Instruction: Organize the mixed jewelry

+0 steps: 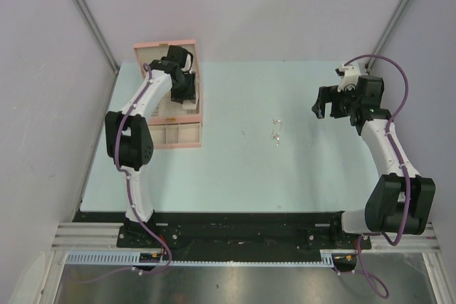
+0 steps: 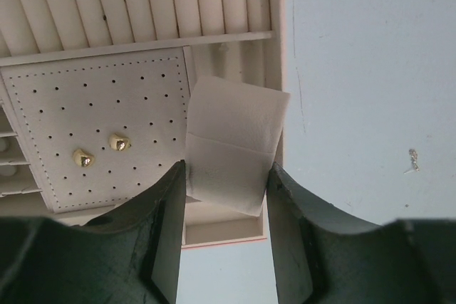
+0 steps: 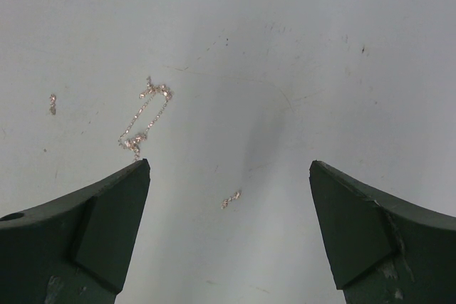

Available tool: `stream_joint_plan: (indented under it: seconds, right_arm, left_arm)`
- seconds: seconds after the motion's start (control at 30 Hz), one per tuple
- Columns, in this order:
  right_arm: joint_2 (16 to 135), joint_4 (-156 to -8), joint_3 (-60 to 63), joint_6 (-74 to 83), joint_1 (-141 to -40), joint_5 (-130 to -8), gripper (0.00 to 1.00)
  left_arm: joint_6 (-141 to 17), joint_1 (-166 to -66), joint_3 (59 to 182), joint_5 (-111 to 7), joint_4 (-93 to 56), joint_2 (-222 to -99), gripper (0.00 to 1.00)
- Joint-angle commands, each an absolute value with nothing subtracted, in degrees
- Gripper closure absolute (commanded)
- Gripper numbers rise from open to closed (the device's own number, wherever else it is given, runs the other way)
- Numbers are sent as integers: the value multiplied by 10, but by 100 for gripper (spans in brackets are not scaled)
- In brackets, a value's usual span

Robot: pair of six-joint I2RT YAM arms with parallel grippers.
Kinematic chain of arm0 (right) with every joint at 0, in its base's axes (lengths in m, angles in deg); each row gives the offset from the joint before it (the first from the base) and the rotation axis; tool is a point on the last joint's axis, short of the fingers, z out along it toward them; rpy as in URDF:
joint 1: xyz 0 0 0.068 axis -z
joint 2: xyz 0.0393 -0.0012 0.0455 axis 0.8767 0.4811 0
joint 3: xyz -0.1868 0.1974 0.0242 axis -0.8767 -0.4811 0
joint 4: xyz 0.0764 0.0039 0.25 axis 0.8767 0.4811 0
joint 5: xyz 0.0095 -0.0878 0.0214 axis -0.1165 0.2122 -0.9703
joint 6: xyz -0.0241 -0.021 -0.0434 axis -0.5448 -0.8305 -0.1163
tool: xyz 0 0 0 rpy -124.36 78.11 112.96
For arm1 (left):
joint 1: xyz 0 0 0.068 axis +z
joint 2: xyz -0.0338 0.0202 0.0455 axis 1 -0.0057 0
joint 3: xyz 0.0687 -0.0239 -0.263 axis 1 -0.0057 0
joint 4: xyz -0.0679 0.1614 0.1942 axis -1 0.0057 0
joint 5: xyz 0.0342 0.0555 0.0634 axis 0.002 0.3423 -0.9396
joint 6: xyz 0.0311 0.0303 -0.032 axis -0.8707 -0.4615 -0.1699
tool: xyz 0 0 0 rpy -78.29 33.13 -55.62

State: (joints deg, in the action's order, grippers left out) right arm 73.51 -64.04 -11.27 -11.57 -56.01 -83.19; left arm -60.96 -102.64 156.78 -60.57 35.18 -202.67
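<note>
Here left hand [image 2: 226, 176] pinches white pad [image 2: 231, 133] above pink box [image 1: 160, 46].

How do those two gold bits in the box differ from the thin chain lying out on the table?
The gold studs are yellow and chunky; the chain is pinkish rose-gold and thread-thin. The studs sit side by side on the perforated panel in the pink box; the chain lies loose on the table in a stretched loop. Both are small, shiny jewelry.
</note>
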Motion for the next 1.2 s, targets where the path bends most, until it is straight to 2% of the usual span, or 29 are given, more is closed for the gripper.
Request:
stream_joint_plan:
  seconds: [0.0,1.17]
  right_arm:
    - [731,-648,-104,-124,-554,-834,0]
    - [734,-645,-105,-122,-542,-847,0]
  left_arm:
    - [-578,-1035,1568,-644,350,-2032,100]
    - [-508,-1057,1542,-697,350,-2034,100]
